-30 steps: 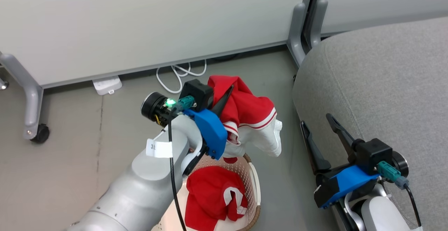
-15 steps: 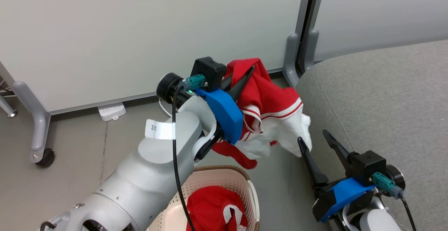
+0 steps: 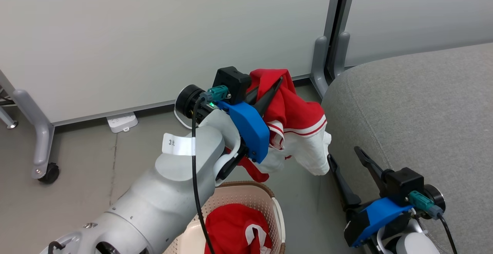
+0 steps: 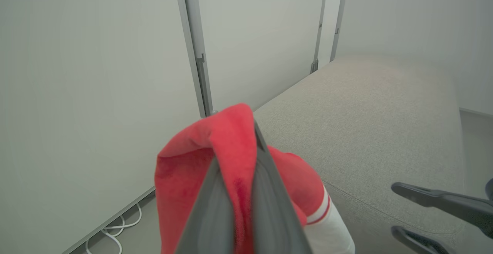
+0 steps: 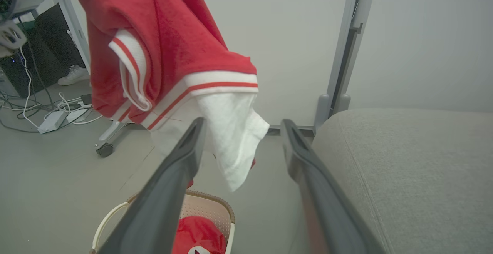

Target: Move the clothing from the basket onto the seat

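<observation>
Left gripper (image 3: 275, 84) first: its two dark fingers are pinched tight on a fold of one red garment (image 3: 296, 115), held high and just short of the seat (image 3: 416, 104). The cloth hangs free from that one pinch, white panel lowest; I'd judge it is raised so the trailing hem can pass over the seat's rounded edge rather than drag up its side. The right gripper (image 3: 342, 154) sits low against the seat's flank, jaws spread and holding nothing, probably parked out of the way or waiting its turn. The other red garment (image 3: 231, 227) lies in the basket (image 3: 250, 186), on the floor beside the seat, so the job looks about half in hand.

Grey partition posts (image 3: 319, 61) stand at the seat's far corner; a white power strip (image 3: 122, 121) and a looped cable (image 3: 179, 113) lie farther from the seat along the partition's foot; a castor (image 3: 48, 171) is well apart from it. The likeliest obstacle is the right gripper's upturned fingers, between the hanging white panel and the seat; whether cloth touches them I cannot tell, but it could snag there.
</observation>
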